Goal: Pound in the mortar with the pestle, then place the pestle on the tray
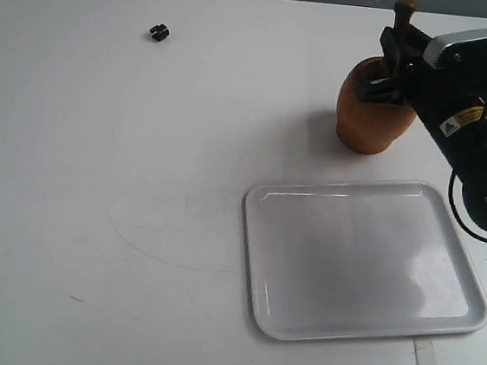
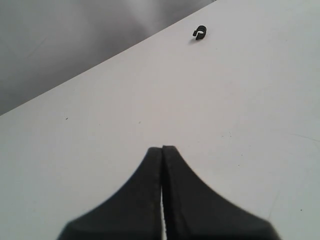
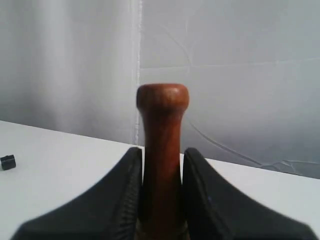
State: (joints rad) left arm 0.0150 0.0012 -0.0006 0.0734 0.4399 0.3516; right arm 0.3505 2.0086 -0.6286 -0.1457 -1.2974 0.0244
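Glossy tray (image 1: 366, 261); right tool (image 3: 161, 156) clamps wooden pestle (image 3: 163, 115) in rounded mortar (image 1: 368, 119); left tool (image 2: 162, 150) closed.

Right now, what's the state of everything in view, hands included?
light brown barrel-shaped wooden mortar: upright on the white table, beside the tray
dark reddish-brown wooden pestle: upright, knob end up, lower end hidden at the mortar's mouth
glossy white rectangular tray: flat on the table, nothing on it
small black object: lying alone on the table
right hand: shut on the pestle's shaft
left hand: shut, holding nothing
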